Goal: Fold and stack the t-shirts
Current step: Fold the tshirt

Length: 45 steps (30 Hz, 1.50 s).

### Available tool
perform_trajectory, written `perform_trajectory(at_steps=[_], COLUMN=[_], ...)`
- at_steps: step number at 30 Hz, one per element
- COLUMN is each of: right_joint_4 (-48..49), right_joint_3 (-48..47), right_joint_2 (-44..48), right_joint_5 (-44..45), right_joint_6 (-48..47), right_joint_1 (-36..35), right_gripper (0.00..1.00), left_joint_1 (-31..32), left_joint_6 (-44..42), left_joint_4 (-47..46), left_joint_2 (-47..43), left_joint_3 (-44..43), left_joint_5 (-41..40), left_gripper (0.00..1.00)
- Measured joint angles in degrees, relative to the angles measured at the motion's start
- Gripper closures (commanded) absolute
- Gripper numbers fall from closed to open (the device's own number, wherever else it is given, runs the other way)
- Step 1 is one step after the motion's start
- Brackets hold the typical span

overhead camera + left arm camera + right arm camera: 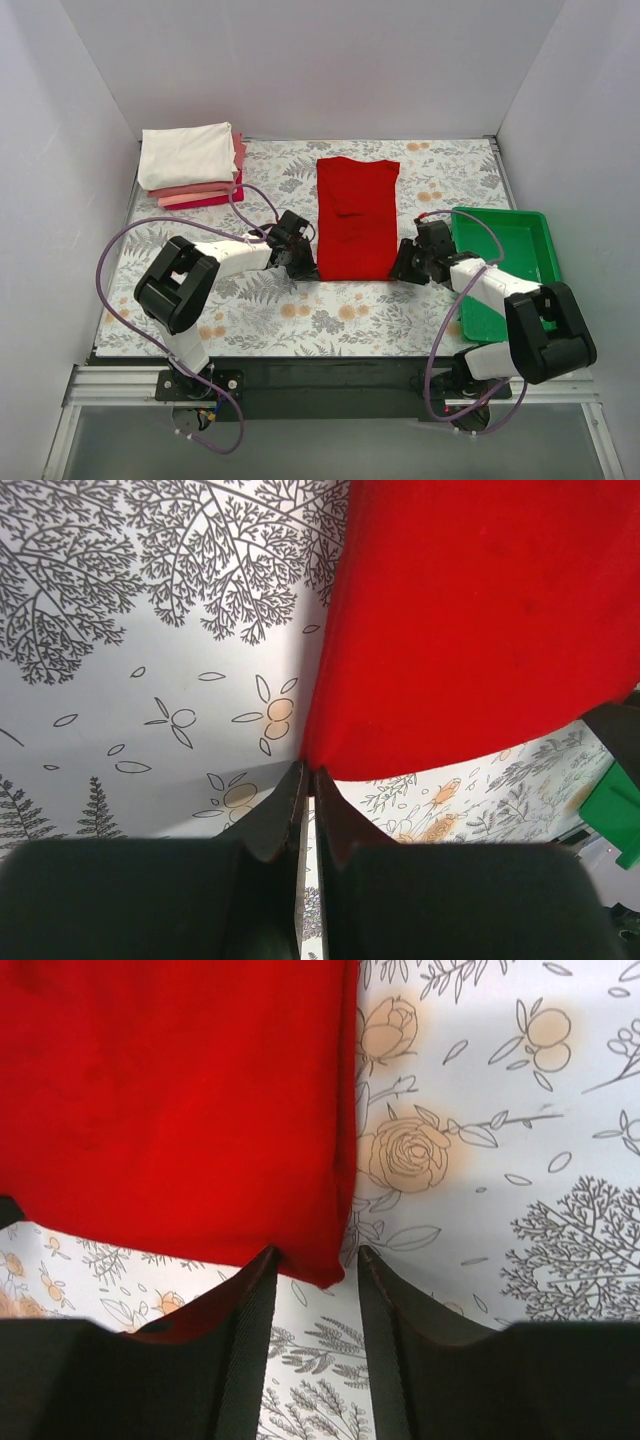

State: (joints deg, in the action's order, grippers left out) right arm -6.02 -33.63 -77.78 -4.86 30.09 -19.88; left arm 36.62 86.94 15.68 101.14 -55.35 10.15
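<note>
Three folded cloth t-shirts [190,165], white, pink, crimson, stacked; bright red cloth t-shirt [357,215] part-folded, unstacked; left gripper [307,770] clenched on its corner, right gripper [315,1255] parted astride another.

In both wrist views the red t-shirt [480,610] ran off the frame edges. Only a corner of the green tray [618,810] showed at the left wrist view's right edge. The white t-shirt [187,153] hid all but the edges of the shirts beneath [190,193].
</note>
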Motion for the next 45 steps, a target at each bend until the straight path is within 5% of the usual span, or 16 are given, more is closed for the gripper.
perform_trajectory(at_steps=[8,17,32,38,45], right_joint_4=[2.8,1.9,-21.7,-25.9,-28.3], right_joint_3=[-1.2,6.1,17.5,17.6,9.5], right_joint_2=[-3.8,4.2,43.8,45.7,39.0], right_joint_5=[-1.9,-9.1,-22.7,-24.5,-20.1], right_joint_6=[-0.3,-1.6,0.3,1.0,-1.1], right_joint_1=[0.0,-0.7,-9.3,-10.4,-10.6], right_gripper=[0.99,0.99,0.99,0.99,0.99], left_joint_1=[0.1,2.3,19.2,21.2,21.3], left_joint_6=[0.1,2.6,12.2,12.4,11.3], left_joint_4=[0.0,0.4,10.7,11.7,12.4], left_joint_2=[0.0,-9.7,-49.6,-55.5,-50.7], left_joint_3=[0.0,9.5,28.9,29.3,24.0], left_joint_5=[-0.2,-4.2,-10.8,-10.9,-14.6], left_gripper=[1.0,1.0,1.0,1.0,1.0])
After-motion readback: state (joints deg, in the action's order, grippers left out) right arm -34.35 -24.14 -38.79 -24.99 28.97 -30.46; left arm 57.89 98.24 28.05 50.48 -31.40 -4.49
